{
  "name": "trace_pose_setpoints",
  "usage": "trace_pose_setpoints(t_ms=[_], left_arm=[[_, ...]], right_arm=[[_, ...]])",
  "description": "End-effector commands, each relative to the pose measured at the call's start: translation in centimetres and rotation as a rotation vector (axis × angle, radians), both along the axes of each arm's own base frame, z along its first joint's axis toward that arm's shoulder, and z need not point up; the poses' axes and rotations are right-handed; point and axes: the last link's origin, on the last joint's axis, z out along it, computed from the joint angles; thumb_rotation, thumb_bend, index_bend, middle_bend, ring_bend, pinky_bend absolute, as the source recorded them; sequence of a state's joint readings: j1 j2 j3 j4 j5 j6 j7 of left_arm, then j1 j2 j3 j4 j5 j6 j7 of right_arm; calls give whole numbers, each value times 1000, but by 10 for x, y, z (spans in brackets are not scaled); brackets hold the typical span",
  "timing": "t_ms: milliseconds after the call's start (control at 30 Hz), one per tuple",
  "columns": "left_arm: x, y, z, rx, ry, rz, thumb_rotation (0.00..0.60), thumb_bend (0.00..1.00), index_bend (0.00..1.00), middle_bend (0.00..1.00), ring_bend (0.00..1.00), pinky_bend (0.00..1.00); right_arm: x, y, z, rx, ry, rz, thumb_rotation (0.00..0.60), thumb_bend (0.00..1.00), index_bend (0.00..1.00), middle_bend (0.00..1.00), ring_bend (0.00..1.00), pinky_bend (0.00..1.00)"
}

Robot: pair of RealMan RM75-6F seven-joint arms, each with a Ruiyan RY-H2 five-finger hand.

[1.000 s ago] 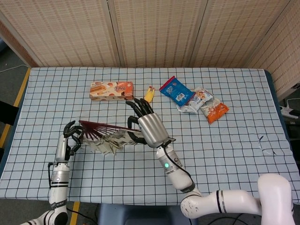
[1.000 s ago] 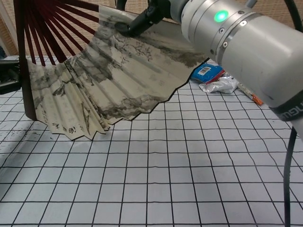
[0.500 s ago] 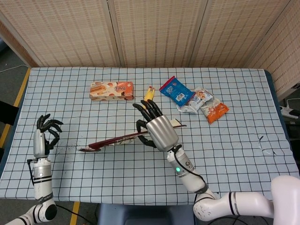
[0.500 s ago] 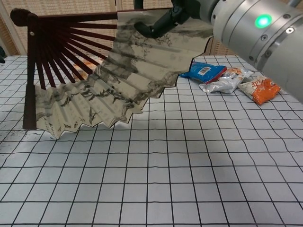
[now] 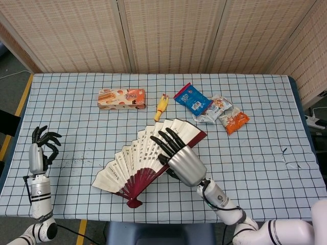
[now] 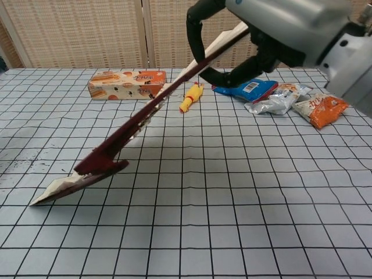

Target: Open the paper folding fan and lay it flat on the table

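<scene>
The paper folding fan [image 5: 137,155] is spread wide, its printed leaf facing up and dark red ribs meeting at a pivot near the table's front. My right hand [image 5: 183,162] holds it at its right side, fingers [image 5: 164,141] lying over the leaf. In the chest view the fan [image 6: 128,131] is edge-on and tilted: its low left corner touches the checked cloth while my right hand [image 6: 279,29] holds the other end up. My left hand [image 5: 42,147] is at the far left table edge, fingers apart, holding nothing and well away from the fan.
Behind the fan lie an orange snack box [image 5: 121,98], a yellow toy [image 5: 161,106], a blue packet [image 5: 191,99], a white packet [image 5: 214,109] and an orange packet [image 5: 235,121]. The checked table cloth [image 5: 265,163] stretches to the right. A woven screen stands behind.
My left hand let go of the fan and drew back to the left edge. My right hand turned the spread fan from upright to leaf-up and lowered its left corner onto the cloth.
</scene>
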State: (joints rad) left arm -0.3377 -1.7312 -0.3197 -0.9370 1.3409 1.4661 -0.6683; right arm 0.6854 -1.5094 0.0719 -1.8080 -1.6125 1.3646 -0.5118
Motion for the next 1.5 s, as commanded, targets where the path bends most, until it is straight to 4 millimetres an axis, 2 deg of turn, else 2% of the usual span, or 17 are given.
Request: trace_pose_setpoints(t_ms=[33,100,200,267,333,367,467,567,667,933,1067,1133,1200,1333,1400,1500], left_arm=[[-2,-3,-2,-10,4,-2,600,613,848,430,124,0],[-3,-5,-3,-18,8,-7,600,604,785,420,121,0],[-6,-7,-5,-28,8,-9,600,592,707,406,115,0],[-11,-10,-7,-35,15,-4,600,580,698,402,114,0],[-15,-12,-8,-41,16,4,600,576,695,400,113,0],[-17,-13,-9,-48,13,7,600,574,690,397,112,0],[-18,-14,-11,-81,7,-2,600,563,641,367,95,0],[-17,-17,-11,-110,7,-22,600,551,483,304,56,0],[-14,-20,-7,-109,13,-45,600,546,381,269,37,0],[-11,-29,1,-134,37,-80,600,537,341,229,18,0],[-14,-38,-1,-220,68,-85,600,515,200,125,0,0],[-16,-44,3,-235,72,-85,600,511,137,58,0,0],[-15,-55,13,-245,95,-99,600,510,78,7,0,0],[-8,-89,41,-242,194,-148,600,510,32,0,0,0],[-6,-115,52,-265,356,-161,600,503,32,0,0,0],[1,-140,65,-266,644,-154,600,463,9,0,0,0]], right_arm=[[-40,17,7,-60,112,6,600,695,636,96,0,0],[-59,23,6,-63,173,-14,600,695,562,96,0,0],[-80,30,4,-72,243,-42,600,690,286,78,0,0],[-92,33,3,-82,269,-67,600,668,98,47,0,0],[-101,35,1,-73,311,-106,600,580,18,15,0,0],[-106,36,1,-67,351,-130,600,474,0,1,0,0],[-114,37,0,-43,453,-184,600,268,0,0,0,0],[-123,39,-1,22,556,-254,600,144,0,0,0,0],[-129,44,2,73,637,-303,600,113,0,0,0,0],[-156,52,9,136,856,-440,600,108,0,0,0,0],[-171,53,9,221,915,-507,600,106,0,0,0,0],[-170,51,12,241,866,-540,600,100,0,0,0,0],[-163,45,25,204,737,-571,600,97,0,0,0,0],[-160,50,70,-25,406,-557,600,97,0,0,0,0],[-175,65,93,-144,224,-574,600,98,0,0,0,0],[-206,90,114,-239,69,-666,600,97,0,0,0,0]])
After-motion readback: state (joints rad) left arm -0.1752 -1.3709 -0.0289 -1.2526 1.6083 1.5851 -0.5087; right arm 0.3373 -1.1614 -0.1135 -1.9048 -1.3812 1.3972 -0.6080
